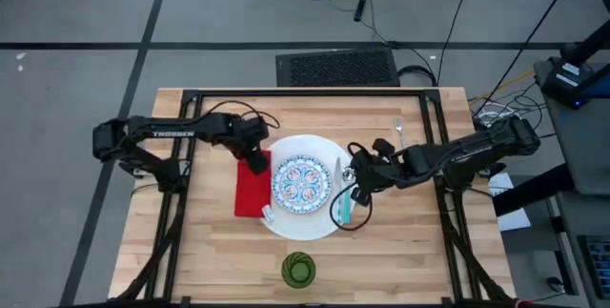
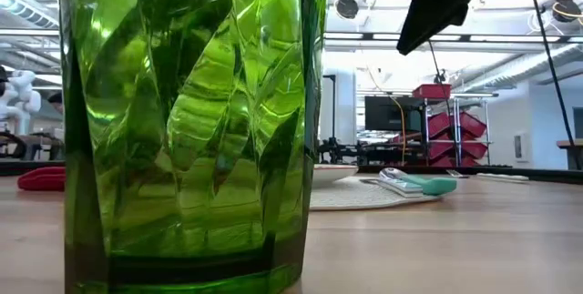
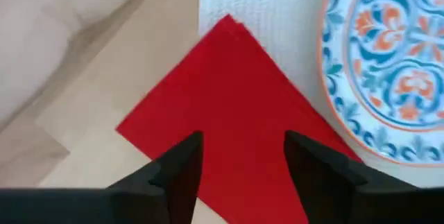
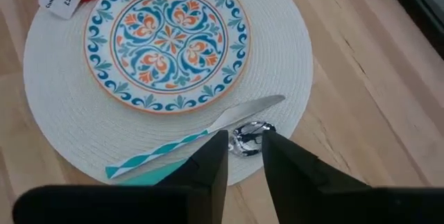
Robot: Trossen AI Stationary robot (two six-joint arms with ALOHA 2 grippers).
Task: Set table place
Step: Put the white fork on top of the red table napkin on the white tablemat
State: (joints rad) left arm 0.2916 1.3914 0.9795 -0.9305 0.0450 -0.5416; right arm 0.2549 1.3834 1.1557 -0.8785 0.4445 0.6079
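On the wooden table [image 1: 200, 251], a large white round placemat [image 1: 319, 151] sits near the centre with a small blue-and-orange patterned plate [image 1: 301, 183] resting on it. A red napkin [image 1: 252, 192] lies just left of the white placemat, its right edge overlapping the rim. The left gripper [image 3: 241, 156] hovers over the napkin's far end, fingers spread and holding nothing. The right gripper [image 4: 244, 149] hangs over the white placemat's right rim, its fingers slightly parted above a teal-handled spoon [image 4: 208, 156] and a striped-handled knife [image 4: 187, 141]. A silver fork [image 1: 400, 132] lies apart on the far right. A green glass cup [image 1: 298, 271] stands upright at the near edge.
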